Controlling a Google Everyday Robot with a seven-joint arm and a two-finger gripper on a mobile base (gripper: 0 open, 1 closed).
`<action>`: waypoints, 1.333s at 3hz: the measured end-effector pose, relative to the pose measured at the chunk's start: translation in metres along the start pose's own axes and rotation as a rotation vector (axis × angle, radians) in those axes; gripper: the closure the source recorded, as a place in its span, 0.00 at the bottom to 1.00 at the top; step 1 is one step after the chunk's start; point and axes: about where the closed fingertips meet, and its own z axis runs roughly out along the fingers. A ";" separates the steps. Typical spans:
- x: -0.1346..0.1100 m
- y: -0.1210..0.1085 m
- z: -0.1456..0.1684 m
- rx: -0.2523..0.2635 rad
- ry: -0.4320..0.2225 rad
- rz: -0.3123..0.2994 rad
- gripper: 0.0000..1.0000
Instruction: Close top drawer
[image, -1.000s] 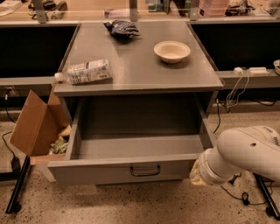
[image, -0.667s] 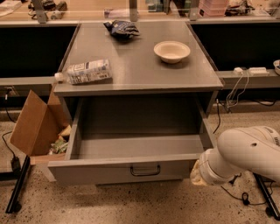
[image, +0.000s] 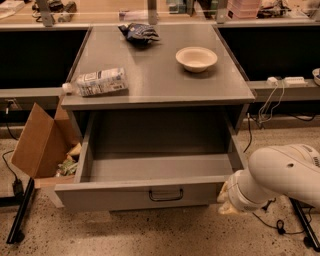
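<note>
The top drawer (image: 125, 196) is a wide grey metal drawer pulled far out from under the grey cabinet top (image: 160, 75). Its inside is empty. Its flat front faces me with a small dark bar handle (image: 165, 194) at centre. The lower drawers are hidden behind it. My white arm comes in from the lower right, and my gripper (image: 225, 200) sits at the right end of the drawer front, close against its corner. The arm's wrist covers most of the gripper.
On the cabinet top lie a plastic bottle on its side (image: 96, 82), a cream bowl (image: 196, 58) and a dark chip bag (image: 139, 33). An open cardboard box (image: 42, 145) stands on the floor at left. Cables (image: 270, 107) hang at right.
</note>
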 end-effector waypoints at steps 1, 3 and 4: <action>0.000 0.000 0.000 0.000 0.000 0.000 0.03; 0.000 0.000 0.000 0.000 0.000 0.000 0.00; 0.002 -0.017 -0.002 0.036 -0.045 -0.018 0.18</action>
